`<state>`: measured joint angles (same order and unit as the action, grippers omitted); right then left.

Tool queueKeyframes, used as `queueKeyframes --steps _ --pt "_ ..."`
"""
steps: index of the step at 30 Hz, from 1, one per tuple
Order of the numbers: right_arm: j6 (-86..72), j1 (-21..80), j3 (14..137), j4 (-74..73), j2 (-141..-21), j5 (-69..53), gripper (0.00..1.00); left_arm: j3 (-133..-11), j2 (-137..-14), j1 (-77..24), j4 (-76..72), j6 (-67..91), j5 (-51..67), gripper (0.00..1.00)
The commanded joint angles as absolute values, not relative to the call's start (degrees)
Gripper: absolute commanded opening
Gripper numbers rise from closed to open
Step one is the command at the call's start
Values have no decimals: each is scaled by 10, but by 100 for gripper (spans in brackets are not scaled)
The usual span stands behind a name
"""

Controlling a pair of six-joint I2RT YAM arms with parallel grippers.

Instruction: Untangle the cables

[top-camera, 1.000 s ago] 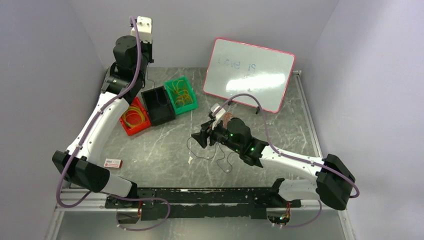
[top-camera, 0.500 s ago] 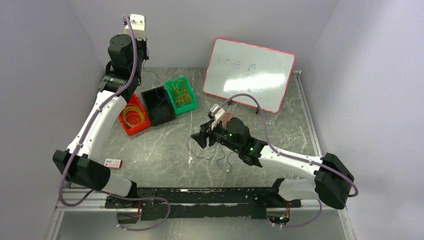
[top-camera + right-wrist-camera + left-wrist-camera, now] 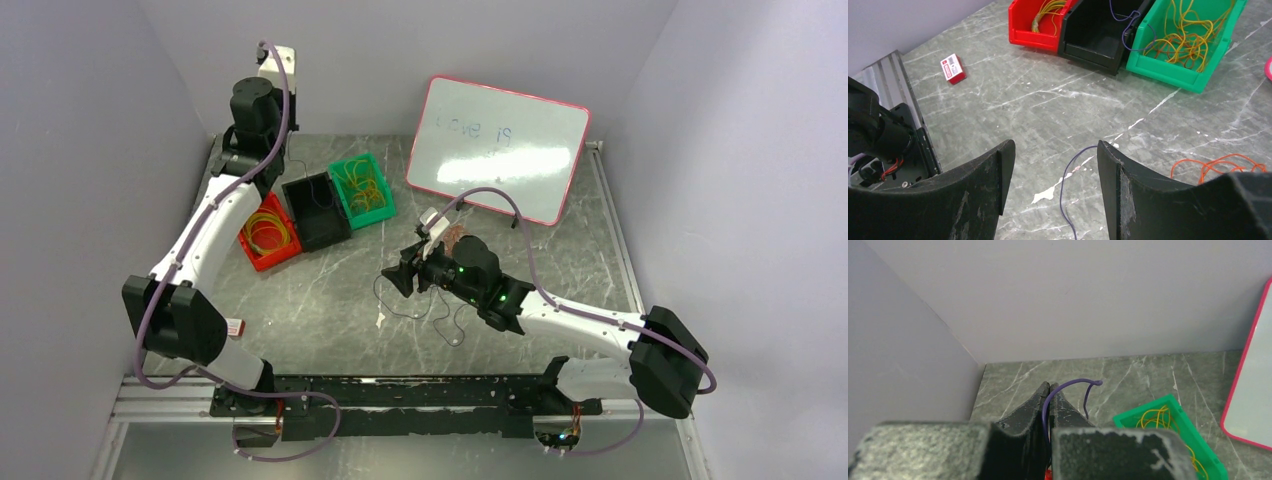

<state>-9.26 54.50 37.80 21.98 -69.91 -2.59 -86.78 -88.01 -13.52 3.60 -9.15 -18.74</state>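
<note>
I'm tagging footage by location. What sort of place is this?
Probably a robotics lab test cell rather than a home or factory: plain walls box in a small stone-patterned table, a whiteboard stands at the back, and a green bin holds yellow cables.

Table top (image 3: pixel 320 290): grey, veined like stone, smooth, with a faint sheen and white scuff marks.
Red bin (image 3: pixel 1030 35), black bin (image 3: pixel 1088 50), green bin (image 3: pixel 1168 75): moulded plastic, semi-gloss.
Whiteboard (image 3: pixel 500 145): glossy face throwing glare, pink rim.
Fingers (image 3: pixel 983 200) of right gripper (image 3: pixel 1055 145): matt black, finely ribbed. Left gripper (image 3: pixel 1049 386) looks worn, pale-speckled.
Purple cable (image 3: pixel 1068 384), orange cable (image 3: pixel 1218 165): thin, smooth jackets.
Near rail (image 3: pixel 150 400): bare ribbed metal.
Walls (image 3: pixel 60 150): matt.
</note>
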Motion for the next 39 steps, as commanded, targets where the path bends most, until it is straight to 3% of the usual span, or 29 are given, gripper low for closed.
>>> queueKeyframes --steps 1,16,28,39 --pt "-97 548 373 228 -703 -30 65 -859 -876 -122 -5 -83 -177 7" --pt "-99 547 368 227 -709 -37 65 -815 -901 -117 45 -15 -84 7" --pt "-101 547 360 229 -708 -34 65 -701 -883 -117 65 97 3 7" --pt "-107 548 357 223 -704 -31 65 -693 -933 -117 81 157 52 7"
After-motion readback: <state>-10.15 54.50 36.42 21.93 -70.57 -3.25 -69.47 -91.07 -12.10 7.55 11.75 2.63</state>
